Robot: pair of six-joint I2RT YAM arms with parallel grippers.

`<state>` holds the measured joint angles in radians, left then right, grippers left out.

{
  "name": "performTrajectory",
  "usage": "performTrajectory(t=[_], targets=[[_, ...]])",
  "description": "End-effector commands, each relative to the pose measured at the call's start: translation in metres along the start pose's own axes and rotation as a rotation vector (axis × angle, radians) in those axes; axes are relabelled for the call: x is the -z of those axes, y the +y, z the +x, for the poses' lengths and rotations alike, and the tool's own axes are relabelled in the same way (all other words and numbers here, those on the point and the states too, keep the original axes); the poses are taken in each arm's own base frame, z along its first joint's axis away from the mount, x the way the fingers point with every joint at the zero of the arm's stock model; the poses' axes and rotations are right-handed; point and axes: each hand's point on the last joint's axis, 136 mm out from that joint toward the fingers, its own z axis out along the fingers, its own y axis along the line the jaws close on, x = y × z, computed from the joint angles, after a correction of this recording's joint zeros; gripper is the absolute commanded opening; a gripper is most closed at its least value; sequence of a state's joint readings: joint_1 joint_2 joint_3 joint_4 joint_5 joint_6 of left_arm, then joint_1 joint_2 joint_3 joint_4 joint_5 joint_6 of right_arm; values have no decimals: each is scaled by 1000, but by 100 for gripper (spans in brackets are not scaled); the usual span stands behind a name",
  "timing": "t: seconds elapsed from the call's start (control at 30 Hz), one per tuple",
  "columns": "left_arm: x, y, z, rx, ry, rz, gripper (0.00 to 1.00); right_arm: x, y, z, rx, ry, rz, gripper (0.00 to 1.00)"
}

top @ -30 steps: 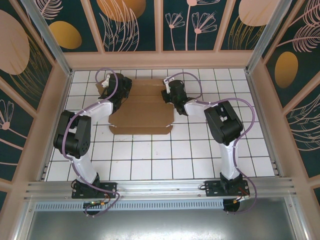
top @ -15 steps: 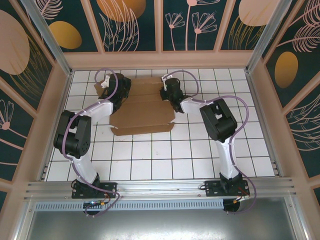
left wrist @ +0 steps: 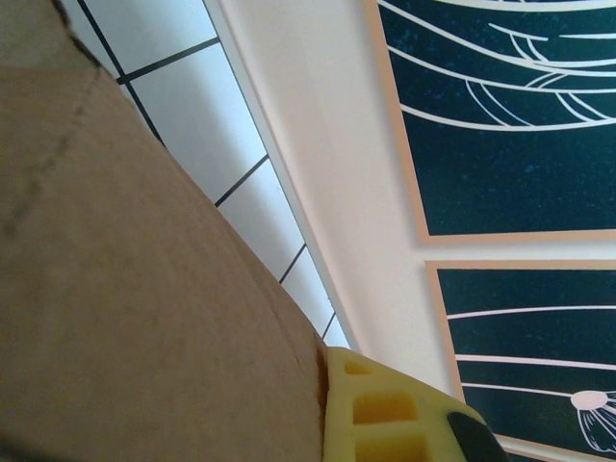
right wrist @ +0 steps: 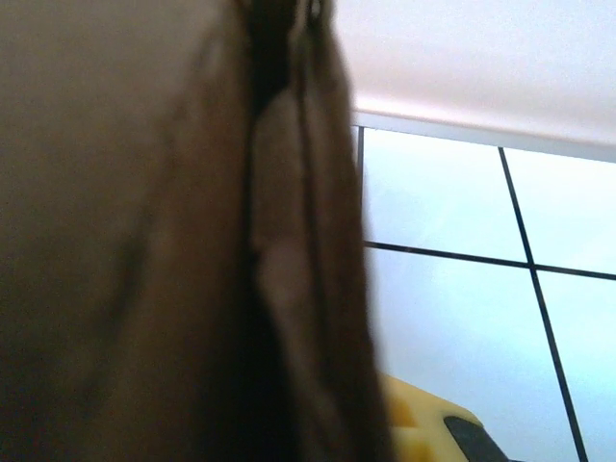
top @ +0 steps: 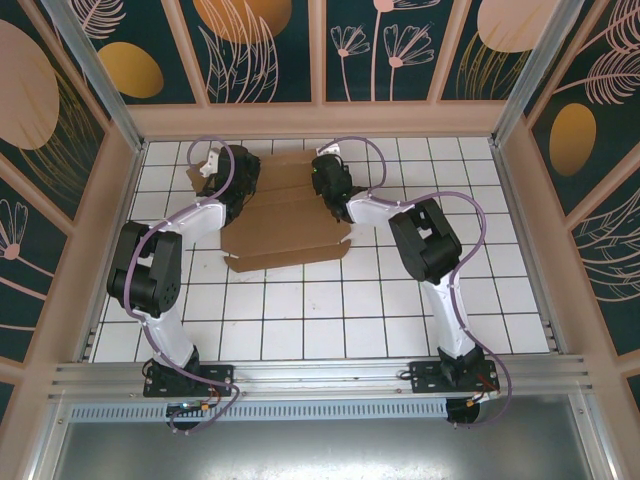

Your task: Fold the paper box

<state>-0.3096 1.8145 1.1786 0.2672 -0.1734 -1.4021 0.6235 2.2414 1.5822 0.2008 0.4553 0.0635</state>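
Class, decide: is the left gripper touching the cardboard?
Touching. The left wrist view shows its yellow finger flush against the cardboard, no gap.

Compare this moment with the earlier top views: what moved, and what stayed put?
The right gripper moved left and toward the far wall, over the paper box, and closed on the cardboard there. The box's near edge now sits slightly tilted. The left gripper stayed clamped at the box's left side.
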Motion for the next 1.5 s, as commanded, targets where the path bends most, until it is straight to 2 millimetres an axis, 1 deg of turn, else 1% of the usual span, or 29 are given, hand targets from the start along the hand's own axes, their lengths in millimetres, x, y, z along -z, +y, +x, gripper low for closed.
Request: performTrajectory(t=[0.0,0.03,0.1,0.17,0.2,0.23,0.27,0.3,0.33,0.4,0.43,0.47,0.5,0.53,0.6,0.67,0.77,0.83,0.9,0.93,1.0,1.07,1.1,1.17,1.27,1.33,1.4,1.47], targets=[[17,68,54,-84,209,-241,0,-8,-28,41,131,132,47,11],[20,67,56,-81,216,-239,0,-4,-22,39,119,119,-22,13],[25,67,60,-76,234,-234,0,7,-13,36,124,96,-136,13],[33,66,69,-79,264,-220,0,11,-10,37,155,99,-195,11],[38,64,74,-80,278,-208,0,13,-5,39,178,104,-232,10],[43,64,81,-82,294,-198,3,16,-1,42,202,106,-262,8],[45,67,86,-86,307,-196,7,19,2,44,220,107,-288,7],[51,61,87,-86,317,-172,12,24,7,46,236,99,-323,6],[55,60,89,-93,325,-164,18,24,-4,46,237,89,-329,6],[60,62,89,-112,333,-154,27,29,-9,45,242,69,-342,6],[63,59,87,-131,325,-145,33,30,-12,47,241,69,-341,6],[65,69,84,-148,312,-165,43,32,-15,45,238,64,-337,6],[68,75,82,-159,303,-174,52,34,-14,48,235,67,-360,6],[70,76,81,-168,299,-166,59,35,-16,48,235,68,-362,6],[72,77,82,-185,304,-148,66,35,-19,50,226,79,-360,6],[70,82,83,-188,309,-150,66,36,-19,50,214,88,-373,7],[64,84,86,-179,313,-142,60,40,-14,50,208,98,-402,8],[59,83,87,-175,311,-141,52,40,-13,52,206,106,-416,11],[56,82,86,-170,306,-146,41,41,-14,53,206,110,-417,15],[55,80,86,-165,305,-144,38,42,-14,52,203,107,-422,20],[54,79,86,-158,302,-141,35,48,-15,49,186,84,-439,38],[55,80,84,-150,293,-150,34,59,-17,40,143,34,-483,54],[55,81,83,-147,284,-154,34,66,-19,33,117,-3,-503,60],[57,82,81,-142,274,-162,34,81,-28,20,55,-84,-532,65],[57,83,78,-133,263,-169,35,104,-48,3,-62,-208,-549,67],[57,82,79,-130,268,-168,36,116,-60,-3,-116,-283,-553,67],[56,78,79,-132,269,-167,36,122,-73,-2,-149,-339,-522,66],[55,75,79,-132,269,-162,36,129,-71,3,-129,-370,-556,66]])
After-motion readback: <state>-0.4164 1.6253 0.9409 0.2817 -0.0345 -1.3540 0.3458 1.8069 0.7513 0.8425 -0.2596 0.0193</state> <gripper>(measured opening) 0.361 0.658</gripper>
